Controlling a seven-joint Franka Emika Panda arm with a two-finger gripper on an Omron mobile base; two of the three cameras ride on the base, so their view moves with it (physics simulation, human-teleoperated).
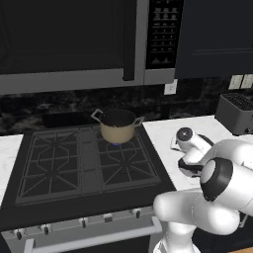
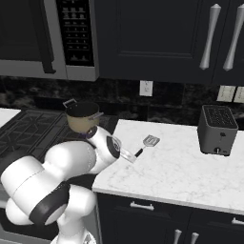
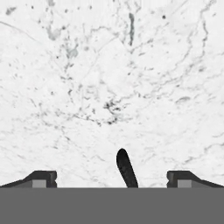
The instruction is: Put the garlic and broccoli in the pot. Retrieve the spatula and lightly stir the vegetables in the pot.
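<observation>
The tan pot (image 1: 117, 126) with a dark inside and two grey loop handles stands on the back right burner, and appears again in the right base view (image 2: 82, 116). The spatula (image 2: 146, 143) lies on the white marble counter to the right of the stove, slotted head away from the arm. My gripper (image 2: 127, 156) hangs low over the spatula's handle end. In the hand view the dark handle tip (image 3: 126, 168) lies between my gripper's (image 3: 112, 178) wide-open fingertips, nothing held. Garlic and broccoli are out of view.
The gas stove (image 1: 74, 163) takes up the left. A dark toaster (image 2: 217, 129) stands at the back right of the marble counter (image 2: 181, 171). A microwave (image 1: 74, 39) and dark cabinets hang overhead, with wall outlets (image 2: 146, 88) behind the counter.
</observation>
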